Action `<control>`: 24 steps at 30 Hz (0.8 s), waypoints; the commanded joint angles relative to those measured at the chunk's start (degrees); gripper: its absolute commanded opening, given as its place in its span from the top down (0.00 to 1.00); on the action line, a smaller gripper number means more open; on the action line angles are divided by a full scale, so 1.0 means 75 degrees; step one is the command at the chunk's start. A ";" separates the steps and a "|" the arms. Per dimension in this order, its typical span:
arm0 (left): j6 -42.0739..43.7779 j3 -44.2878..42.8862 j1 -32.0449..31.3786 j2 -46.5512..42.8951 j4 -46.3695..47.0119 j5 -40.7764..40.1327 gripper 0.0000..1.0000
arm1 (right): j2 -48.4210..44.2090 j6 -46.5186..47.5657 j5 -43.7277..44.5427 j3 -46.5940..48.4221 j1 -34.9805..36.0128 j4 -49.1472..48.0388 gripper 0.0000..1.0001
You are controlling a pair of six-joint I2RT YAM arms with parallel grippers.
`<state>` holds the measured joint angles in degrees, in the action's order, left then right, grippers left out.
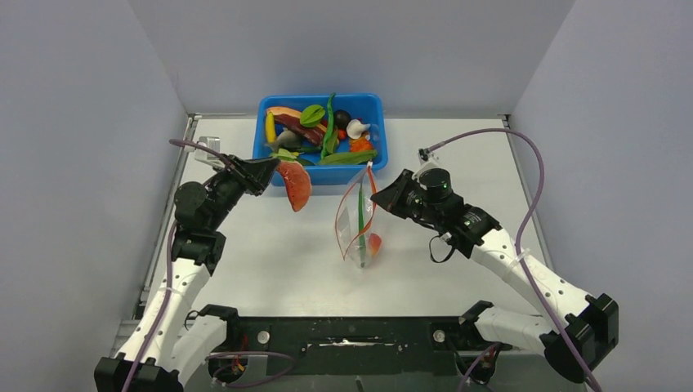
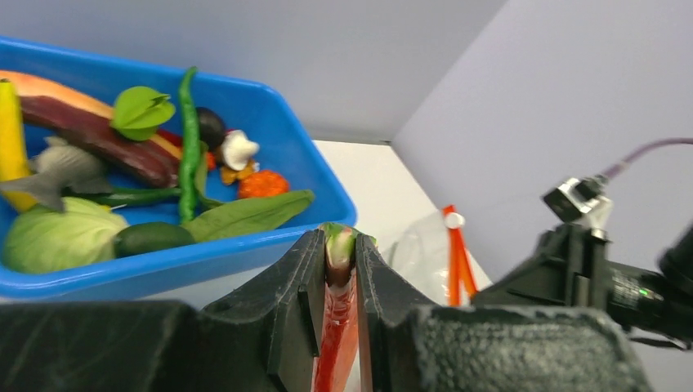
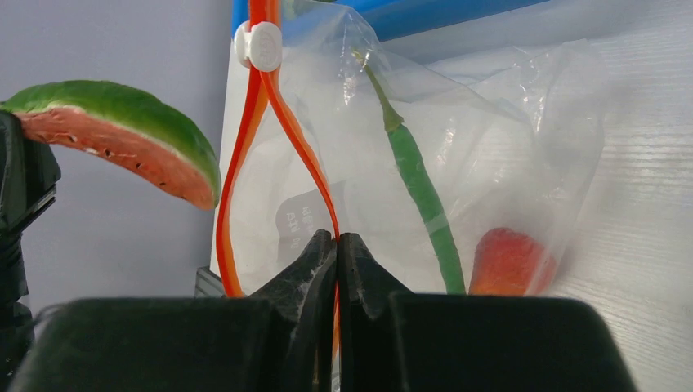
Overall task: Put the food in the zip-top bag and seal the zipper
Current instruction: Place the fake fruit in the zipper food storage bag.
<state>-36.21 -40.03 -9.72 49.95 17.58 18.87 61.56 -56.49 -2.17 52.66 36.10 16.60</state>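
My left gripper (image 1: 274, 169) (image 2: 340, 249) is shut on a red fruit slice with a green rind (image 1: 296, 186) (image 2: 337, 327) (image 3: 122, 135), held in the air left of the bag. The clear zip-top bag (image 1: 358, 233) (image 3: 507, 114) stands upright with its mouth spread open. My right gripper (image 1: 377, 196) (image 3: 337, 238) is shut on the right side of the red-orange zipper strip (image 1: 353, 214) (image 3: 233, 171). The white slider tab (image 3: 263, 45) sits at the far end of the strip. A long green pod (image 3: 421, 188) and a red fruit (image 3: 507, 261) lie inside the bag.
A blue tub (image 1: 274, 106) (image 2: 245, 249) at the back holds several more toy foods: a yellow banana (image 1: 270, 126), a grey fish (image 2: 57, 167), green leaves (image 2: 245, 214), long pods. Grey walls close in on both sides. The right arm (image 2: 588, 269) stands just right of the bag.
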 commanded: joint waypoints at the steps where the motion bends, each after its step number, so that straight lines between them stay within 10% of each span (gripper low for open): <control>1: -0.1004 0.0283 -0.0029 -0.0285 0.1677 0.1192 1.00 | 0.0196 -0.0100 0.0084 0.0465 0.0062 -0.0570 1.00; 13: -0.3290 0.0837 -0.0349 -0.0173 0.3827 0.1429 1.00 | 0.0518 -0.0202 0.0114 0.0708 0.0119 -0.0783 1.00; 24: -0.1956 0.0569 -0.2076 0.0405 0.3444 0.0021 1.00 | 0.0475 -0.0090 0.0132 0.0876 0.0226 -0.0866 1.00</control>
<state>-56.53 -33.12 -22.33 52.69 42.13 24.25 66.22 -57.52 -1.96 56.07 36.97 13.52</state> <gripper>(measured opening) 0.160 0.027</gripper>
